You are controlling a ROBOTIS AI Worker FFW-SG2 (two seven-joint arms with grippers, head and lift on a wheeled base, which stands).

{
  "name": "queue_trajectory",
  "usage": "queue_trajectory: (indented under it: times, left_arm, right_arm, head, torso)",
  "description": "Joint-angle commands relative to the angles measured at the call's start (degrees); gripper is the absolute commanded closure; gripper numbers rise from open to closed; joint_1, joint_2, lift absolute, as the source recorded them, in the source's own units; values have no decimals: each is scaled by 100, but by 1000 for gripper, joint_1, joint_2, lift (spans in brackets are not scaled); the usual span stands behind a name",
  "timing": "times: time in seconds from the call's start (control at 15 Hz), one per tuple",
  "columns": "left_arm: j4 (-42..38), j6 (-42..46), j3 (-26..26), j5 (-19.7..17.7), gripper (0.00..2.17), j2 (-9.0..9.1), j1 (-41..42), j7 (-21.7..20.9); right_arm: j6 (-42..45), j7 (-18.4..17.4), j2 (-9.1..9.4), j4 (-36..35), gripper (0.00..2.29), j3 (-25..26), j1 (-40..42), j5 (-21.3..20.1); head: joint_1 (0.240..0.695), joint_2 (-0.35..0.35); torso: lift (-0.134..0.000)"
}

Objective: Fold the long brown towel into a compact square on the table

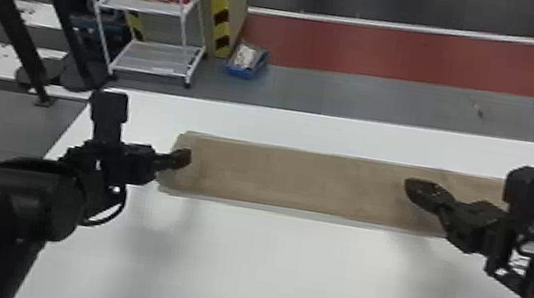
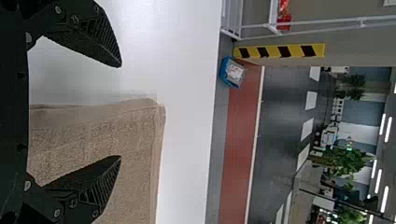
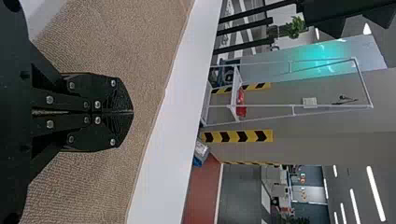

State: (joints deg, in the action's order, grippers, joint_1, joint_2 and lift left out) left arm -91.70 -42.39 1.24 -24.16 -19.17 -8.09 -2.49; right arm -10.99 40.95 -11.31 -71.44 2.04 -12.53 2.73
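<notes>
The brown towel [image 1: 296, 181] lies flat as a long strip across the white table. Over its left end in the head view is my left gripper [image 1: 183, 157]; in the left wrist view this left gripper [image 2: 120, 112] stands wide open, a corner of the towel [image 2: 135, 135] visible between and beyond its fingers. My right gripper [image 1: 414, 187] hovers over the right part of the strip. In the right wrist view the right gripper [image 3: 132, 112] is shut, its two fingers pressed together above the towel [image 3: 140, 28], with no cloth seen between them.
White tabletop [image 1: 272, 273] extends in front of the towel, with a narrower band behind it. Beyond the table's far edge stand a white wire rack [image 1: 154, 66] and a blue box [image 1: 247, 62] on the floor.
</notes>
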Motion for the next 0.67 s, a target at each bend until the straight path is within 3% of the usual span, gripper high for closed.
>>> queue_trajectory:
  times: [0.0,0.27,0.53,0.6]
  left_arm:
    - [135,-187,-72,210,221,-8,-105,-32]
    - [275,-187,-98,245,309,-26,-192,-112]
    - [372,-608,-195,368,539,-17,-351,-164]
    - [372,-626,-221,368,684,-26,-359,-182]
  right_arm:
    - [31,0,-3,42,2074,7,-3,0]
    - [136,0,-3,174,2074,-2,-47,0]
    - [154,18,-29,235,2074,15,-65,-26]
    - [154,27,-38,235,2074,33,-56,-26]
  head:
    - [695,100]
    - [695,101]
    - [695,101]
    - [695,100]
  torso:
    - [-128]
    - [-128]
    - [-128]
    - [-128]
